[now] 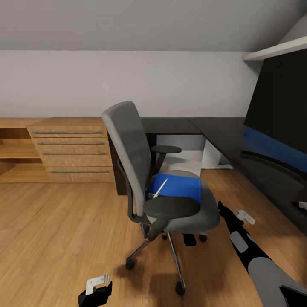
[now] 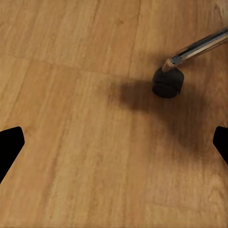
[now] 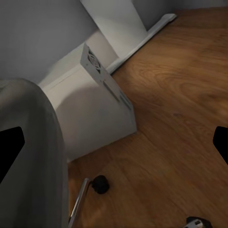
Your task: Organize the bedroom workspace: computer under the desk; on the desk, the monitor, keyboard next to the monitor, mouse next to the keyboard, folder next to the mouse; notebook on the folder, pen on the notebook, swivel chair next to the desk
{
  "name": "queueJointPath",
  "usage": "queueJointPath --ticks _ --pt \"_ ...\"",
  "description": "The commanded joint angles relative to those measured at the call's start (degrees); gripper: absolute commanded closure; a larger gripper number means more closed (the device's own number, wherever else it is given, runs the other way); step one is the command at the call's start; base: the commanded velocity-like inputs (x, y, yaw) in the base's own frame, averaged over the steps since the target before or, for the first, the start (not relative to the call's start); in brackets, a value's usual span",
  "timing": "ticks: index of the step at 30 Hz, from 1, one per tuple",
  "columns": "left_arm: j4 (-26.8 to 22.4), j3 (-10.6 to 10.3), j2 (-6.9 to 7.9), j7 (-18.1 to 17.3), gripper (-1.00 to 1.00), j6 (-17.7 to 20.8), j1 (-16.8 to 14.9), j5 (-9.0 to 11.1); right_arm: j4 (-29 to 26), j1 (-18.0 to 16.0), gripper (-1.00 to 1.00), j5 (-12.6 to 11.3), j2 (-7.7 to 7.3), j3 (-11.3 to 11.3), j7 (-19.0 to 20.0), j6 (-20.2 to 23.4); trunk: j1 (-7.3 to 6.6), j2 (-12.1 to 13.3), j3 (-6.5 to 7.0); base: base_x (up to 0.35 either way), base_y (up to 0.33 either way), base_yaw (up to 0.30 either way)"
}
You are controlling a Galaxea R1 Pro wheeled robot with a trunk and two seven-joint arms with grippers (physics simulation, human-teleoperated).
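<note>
Blue folder [image 1: 179, 186] on the chair [image 1: 170, 200] seat looks thin, light; I'd pinch its front edge, both jaws apart.

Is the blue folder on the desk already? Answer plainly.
No, the folder lies on the swivel chair seat, with the pen on it.

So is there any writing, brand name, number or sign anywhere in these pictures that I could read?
None can be read.
The folder on the swivel chair: plain blue, no label.
The computer: plain grey, vents but no markings.
The light-wood drawer chest: bare fronts.
</note>
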Motion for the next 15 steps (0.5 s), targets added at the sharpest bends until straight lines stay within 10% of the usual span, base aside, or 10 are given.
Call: queueJointPath --ticks 1,15 --pt "0.0 0.1 -0.01 0.0 -1.00 -0.1 0.0 0.3 0.4 0.0 -1.00 -0.6 0.07 0.3 0.5 -0.3 0.00 0.0 -0.06 0.000 0.000 0.000" --pt "0.0 0.1 0.04 0.0 -1.00 -0.1 0.0 0.3 0.4 0.0 -1.00 -0.6 0.14 0.3 0.6 -0.7 0.00 0.0 -0.06 0.000 0.000 0.093"
